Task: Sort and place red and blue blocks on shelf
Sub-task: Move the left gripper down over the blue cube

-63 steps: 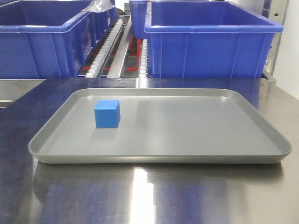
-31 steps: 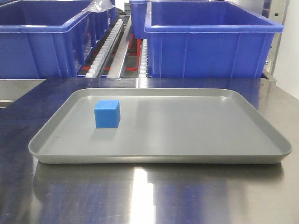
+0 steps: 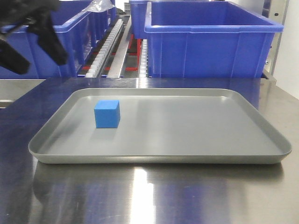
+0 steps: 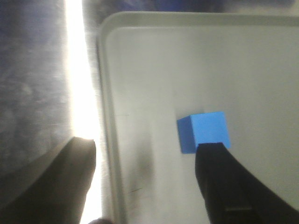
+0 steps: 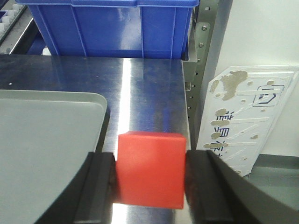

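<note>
The blue block (image 3: 107, 114) sits on the left part of a shallow grey tray (image 3: 187, 158). My left gripper (image 3: 32, 50) hangs blurred at the upper left, above and behind the tray's left corner, open and empty. In the left wrist view the left gripper (image 4: 148, 147) straddles the tray's left rim (image 4: 105, 116), and the blue block (image 4: 205, 130) lies just beyond the right fingertip (image 4: 219, 168). My right gripper (image 5: 150, 175) is shut on the red block (image 5: 150, 163), held over the steel tabletop beside the tray's right edge. Behind the tray is the shelf (image 3: 112, 44) with its white roller tracks.
Large blue bins (image 3: 210, 42) stand on the shelf behind the tray, one more at the left (image 3: 70, 46). A steel upright with screws (image 5: 201, 42) borders the tabletop (image 5: 149, 93) on the right; a white board (image 5: 243, 116) leans beyond it.
My left gripper has come into the front view at the upper left. The blue block and the tray have not moved.
</note>
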### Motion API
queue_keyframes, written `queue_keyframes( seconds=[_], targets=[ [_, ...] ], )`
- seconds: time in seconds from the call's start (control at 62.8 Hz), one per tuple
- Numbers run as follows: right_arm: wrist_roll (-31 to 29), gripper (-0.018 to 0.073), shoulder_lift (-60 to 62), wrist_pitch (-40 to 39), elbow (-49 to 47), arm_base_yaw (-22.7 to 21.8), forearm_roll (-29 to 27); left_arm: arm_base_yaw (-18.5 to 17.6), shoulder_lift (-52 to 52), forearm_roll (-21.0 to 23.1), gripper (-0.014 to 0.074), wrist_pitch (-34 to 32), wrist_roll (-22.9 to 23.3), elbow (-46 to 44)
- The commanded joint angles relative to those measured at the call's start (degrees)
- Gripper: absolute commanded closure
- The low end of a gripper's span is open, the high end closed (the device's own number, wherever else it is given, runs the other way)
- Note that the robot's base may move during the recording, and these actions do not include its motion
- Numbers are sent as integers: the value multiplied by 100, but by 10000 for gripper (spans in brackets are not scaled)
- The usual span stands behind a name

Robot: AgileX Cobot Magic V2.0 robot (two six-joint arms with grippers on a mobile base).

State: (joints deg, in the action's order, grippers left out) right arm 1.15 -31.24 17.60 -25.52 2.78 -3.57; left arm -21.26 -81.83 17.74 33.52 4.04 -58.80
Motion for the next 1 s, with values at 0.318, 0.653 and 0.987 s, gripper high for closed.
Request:
queue_keyframes(
  seconds=[0.318, 0.653, 0.987],
  targets=[
    [-31, 510, 5, -496, -164, -39, 45, -596, -352, 119, 89, -329, 201, -666],
    [-31, 510, 5, -496, -164, -39, 45, -681, -611, 85, 90, -342, 494, -689],
    [-31, 510, 5, -496, -164, -39, 45, -950, -948, -357, 93, -325, 801, -1087]
  ],
)
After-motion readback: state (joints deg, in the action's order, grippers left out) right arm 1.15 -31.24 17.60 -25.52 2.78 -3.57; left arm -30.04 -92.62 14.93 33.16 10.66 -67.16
